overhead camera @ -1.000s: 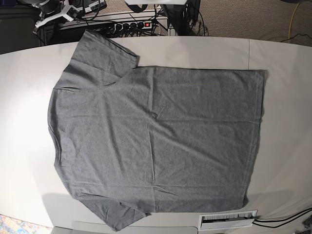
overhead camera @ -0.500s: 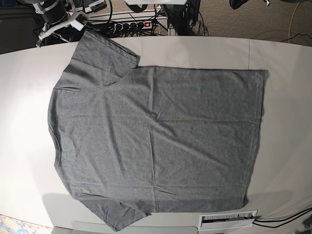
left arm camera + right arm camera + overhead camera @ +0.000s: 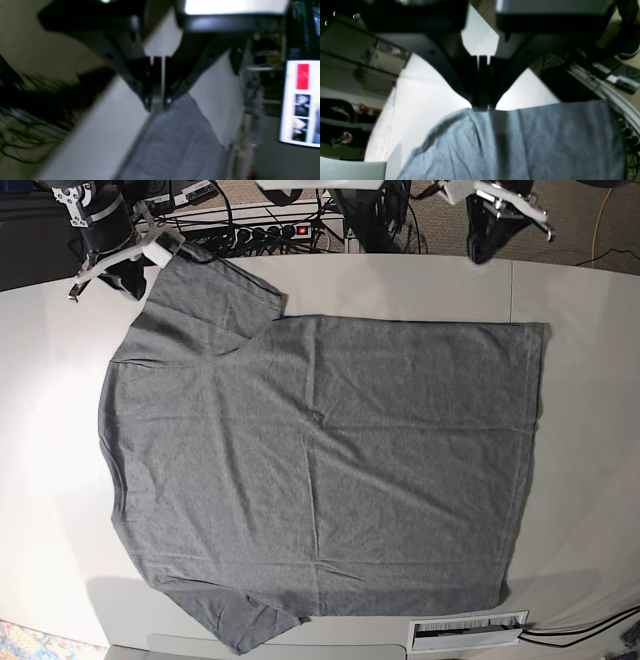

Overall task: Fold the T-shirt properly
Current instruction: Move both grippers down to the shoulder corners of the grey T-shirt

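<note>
The heather-grey T-shirt [image 3: 320,460] lies flat and spread on the white table [image 3: 590,440], collar to the left, hem to the right. My right gripper [image 3: 128,278] hovers at the far left, beside the far sleeve [image 3: 215,290]. In the right wrist view its fingers [image 3: 482,107] are shut and empty, just above the shirt's edge [image 3: 520,142]. My left gripper [image 3: 482,248] is at the table's far edge, back from the hem's far corner. In the left wrist view it [image 3: 157,105] is shut and empty, with the shirt [image 3: 175,145] below.
A power strip [image 3: 270,230] with a red switch and cables lies behind the table's far edge. A white slotted vent [image 3: 468,630] sits at the front edge. A lit monitor [image 3: 302,102] shows off the table's side.
Both arms have come in from the top edge. The right one moved toward the far sleeve; the left one appeared at the far right. The shirt has not moved.
</note>
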### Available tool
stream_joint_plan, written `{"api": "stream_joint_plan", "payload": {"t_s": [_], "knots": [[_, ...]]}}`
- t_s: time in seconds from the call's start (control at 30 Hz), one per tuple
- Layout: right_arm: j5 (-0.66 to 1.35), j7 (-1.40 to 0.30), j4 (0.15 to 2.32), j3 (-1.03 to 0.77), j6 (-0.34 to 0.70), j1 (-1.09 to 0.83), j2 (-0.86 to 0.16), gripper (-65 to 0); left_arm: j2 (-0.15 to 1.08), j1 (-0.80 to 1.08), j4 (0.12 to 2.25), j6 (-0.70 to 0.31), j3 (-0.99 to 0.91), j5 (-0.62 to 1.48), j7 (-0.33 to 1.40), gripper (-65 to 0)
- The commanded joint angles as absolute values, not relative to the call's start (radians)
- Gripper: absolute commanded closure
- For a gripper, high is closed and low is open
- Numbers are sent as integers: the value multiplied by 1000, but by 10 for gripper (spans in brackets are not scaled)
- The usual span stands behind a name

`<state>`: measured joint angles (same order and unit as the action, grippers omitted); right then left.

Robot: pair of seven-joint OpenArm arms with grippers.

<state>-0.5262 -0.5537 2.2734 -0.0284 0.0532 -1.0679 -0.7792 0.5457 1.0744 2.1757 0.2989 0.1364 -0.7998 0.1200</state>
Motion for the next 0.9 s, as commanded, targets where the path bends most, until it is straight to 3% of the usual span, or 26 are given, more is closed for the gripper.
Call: {"api": "stream_joint_plan", "payload": {"t_s": [0.0,0.2,0.23,0.33,0.4,0.63,0.87], "knots": [[-540,-550,2289,-32,46,-1068,-789,0,552,1063,2193,312,134,-805,104,0],[-540,-542,2289,-32,190,-1061,-789,-3,639,954,2167,199,134,-718,109,0],[-539,-542,2289,-32,210,-1061,-789,-37,667,946,2157,200,133,-718,108,-6],[-540,-537,2289,-32,222,-1061,-789,-98,735,901,2114,200,133,-707,104,-156],[-540,-540,2289,-32,232,-1061,-789,-99,772,854,2063,190,133,-656,104,-199],[-539,-550,2291,-32,271,-1061,-789,-99,867,714,1853,9,135,-650,67,-201],[-540,-550,2291,-32,271,-1061,-776,-99,937,645,1784,-22,135,-612,10,-201]]}}
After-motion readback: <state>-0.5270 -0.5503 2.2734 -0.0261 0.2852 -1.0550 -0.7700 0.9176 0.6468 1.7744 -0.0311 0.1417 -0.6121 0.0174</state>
